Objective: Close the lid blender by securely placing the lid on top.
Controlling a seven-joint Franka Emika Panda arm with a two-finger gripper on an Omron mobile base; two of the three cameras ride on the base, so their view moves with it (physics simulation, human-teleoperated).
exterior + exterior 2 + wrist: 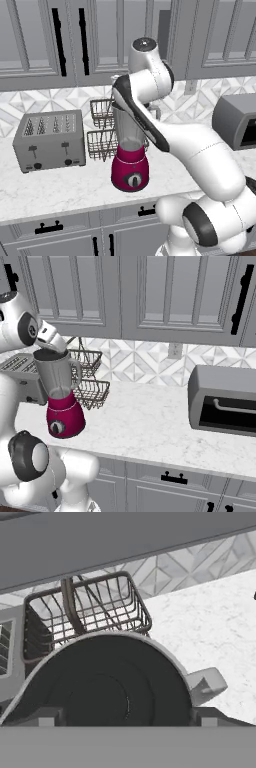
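The lid (105,682) sits right over the blender (131,150) jar's rim, no longer held by the open gripper (122,718). It's already seated flat (jar handle pokes out around 3 o'clock), so I'd back the open gripper away without dragging the lid toward the wire basket (90,612).

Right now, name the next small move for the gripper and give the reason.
Probably lift the open gripper straight up and away, as the lid is already on. In the hand view the black lid sits centred within the blender jar's rim, the gripper at its sides; the right base view shows the hand directly above the jar.
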